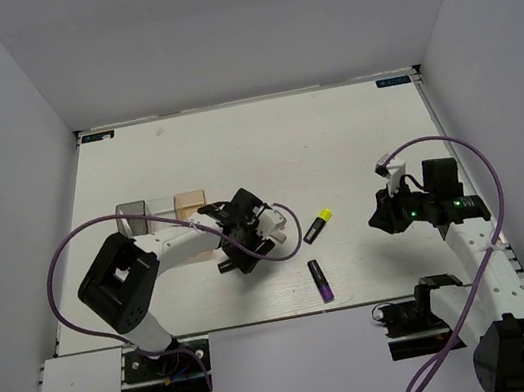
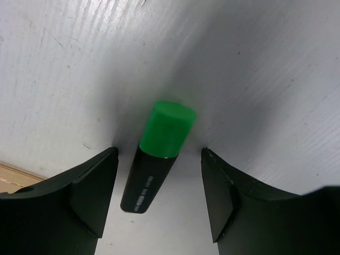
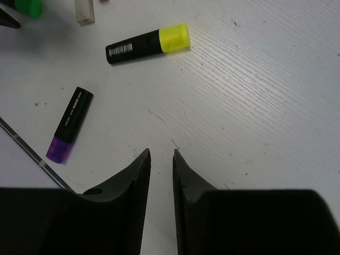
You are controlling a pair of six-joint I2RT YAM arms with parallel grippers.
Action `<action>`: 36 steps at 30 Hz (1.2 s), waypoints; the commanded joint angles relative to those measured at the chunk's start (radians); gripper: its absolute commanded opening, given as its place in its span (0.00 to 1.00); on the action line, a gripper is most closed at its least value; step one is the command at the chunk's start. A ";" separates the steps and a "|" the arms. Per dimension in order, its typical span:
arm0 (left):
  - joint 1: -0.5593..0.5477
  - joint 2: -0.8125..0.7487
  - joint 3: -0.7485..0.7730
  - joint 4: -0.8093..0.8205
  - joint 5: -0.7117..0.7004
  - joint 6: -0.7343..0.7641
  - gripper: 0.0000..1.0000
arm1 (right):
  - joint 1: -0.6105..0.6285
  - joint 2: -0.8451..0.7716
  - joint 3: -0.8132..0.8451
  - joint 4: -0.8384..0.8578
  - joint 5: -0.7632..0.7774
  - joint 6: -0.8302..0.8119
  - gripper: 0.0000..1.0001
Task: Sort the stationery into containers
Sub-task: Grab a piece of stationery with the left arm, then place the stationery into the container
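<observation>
A green-capped highlighter [image 2: 159, 151] lies on the table between the fingers of my left gripper [image 2: 159, 153], nearer the left finger; the jaws are open and apart from it. In the top view the left gripper [image 1: 240, 230] hides part of it. A yellow-ended highlighter [image 1: 319, 225] [image 3: 149, 43] and a purple-ended one [image 1: 322, 280] [image 3: 69, 125] lie in the middle of the table. A white eraser block [image 3: 85, 10] lies near the green cap [image 3: 29, 6]. A small beige block [image 1: 225, 263] lies by the left gripper. My right gripper [image 1: 379, 216] [image 3: 161, 154] is nearly closed and empty, above bare table.
The grey translucent box [image 1: 134, 217] and the tan box [image 1: 189, 205] stand with a clear box between them, left of the left gripper. A beige edge [image 2: 13, 174] shows at the lower left of the left wrist view. White walls enclose the table.
</observation>
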 commanded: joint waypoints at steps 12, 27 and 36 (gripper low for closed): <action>-0.001 0.079 -0.030 0.059 -0.072 0.010 0.14 | -0.004 -0.011 0.031 -0.012 -0.032 -0.015 0.27; 0.207 -0.398 -0.040 0.156 -0.116 -0.209 0.00 | -0.004 -0.030 0.028 -0.027 -0.049 -0.035 0.04; 0.508 -0.416 -0.074 0.186 -0.367 -0.277 0.00 | -0.002 -0.025 0.034 -0.027 -0.050 -0.031 0.66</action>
